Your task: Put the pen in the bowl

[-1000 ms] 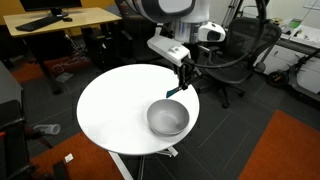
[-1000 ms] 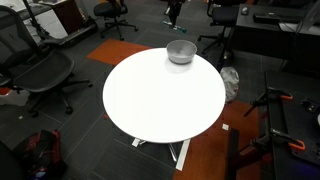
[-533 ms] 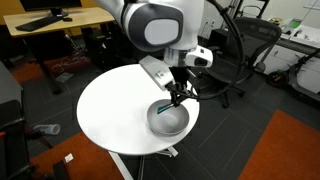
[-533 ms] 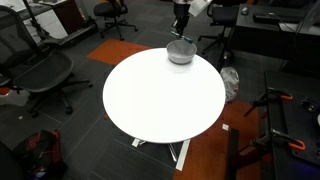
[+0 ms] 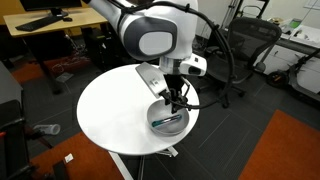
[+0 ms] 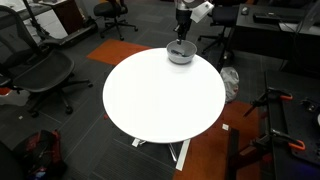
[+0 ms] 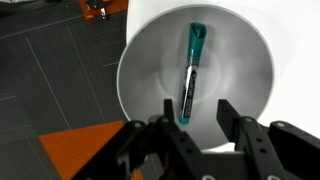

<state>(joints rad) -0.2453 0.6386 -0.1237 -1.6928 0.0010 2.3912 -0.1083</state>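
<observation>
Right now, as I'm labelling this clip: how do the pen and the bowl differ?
The pen is thin and straight; the bowl is round and wide. The pen is dark with a teal end; the bowl is plain shiny grey metal. The pen lies flat inside the bowl; the bowl stands upright, holding it. Shared: the open gripper holds neither.

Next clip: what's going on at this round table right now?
A single robot arm reaches over the white round table, with its gripper directly above the metal bowl, which sits near the table's edge. The pen, dark with a teal end, lies flat inside the bowl. The gripper's fingers are apart with nothing between them, so the pen is not held. As things lie, the pen is already in the bowl.
</observation>
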